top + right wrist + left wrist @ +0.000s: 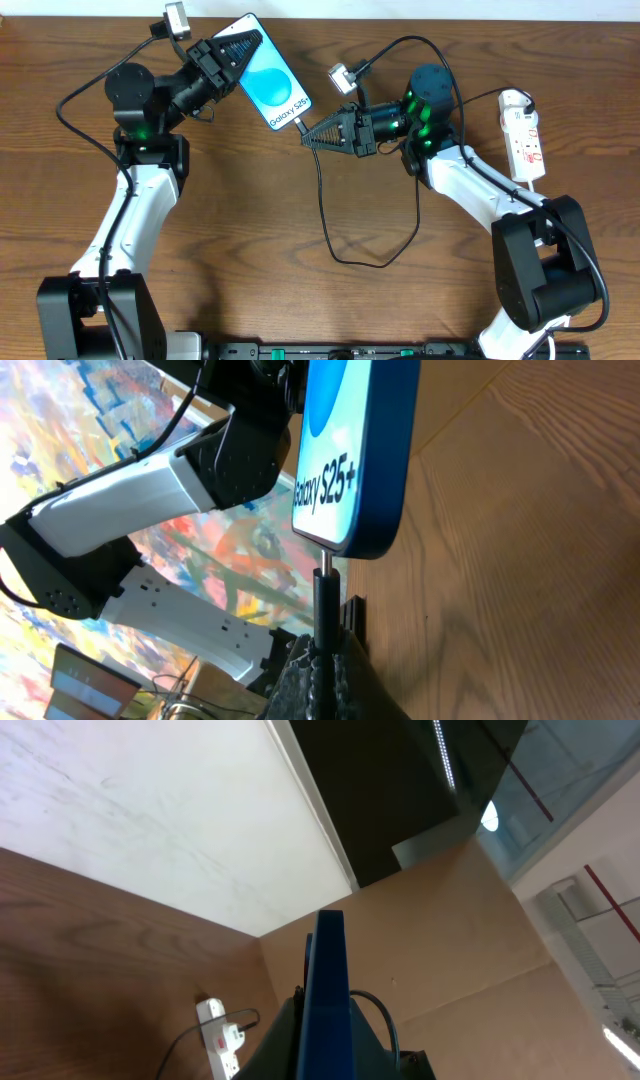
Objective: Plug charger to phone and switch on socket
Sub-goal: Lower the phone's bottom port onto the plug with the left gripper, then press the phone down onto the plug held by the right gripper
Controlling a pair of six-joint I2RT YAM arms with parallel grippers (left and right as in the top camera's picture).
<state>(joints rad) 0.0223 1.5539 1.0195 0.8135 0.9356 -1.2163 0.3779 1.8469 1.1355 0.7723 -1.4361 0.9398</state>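
Observation:
The phone (272, 83), blue screen with "Galaxy S25+" text, is held tilted above the table at the back left. My left gripper (232, 52) is shut on its upper end; in the left wrist view the phone's blue edge (328, 990) stands between the jaws. My right gripper (308, 138) is shut on the charger's black connector (325, 600), whose metal tip touches the phone's bottom edge (350, 460). The black cable (325, 215) loops over the table. The white socket strip (523, 135) lies at the far right, also in the left wrist view (222, 1040).
A wooden table (250, 230) carries everything. A charger plug sits in the strip (516, 103) with a thin black cable running from it. The strip's white cord (540, 190) trails toward my right arm's base.

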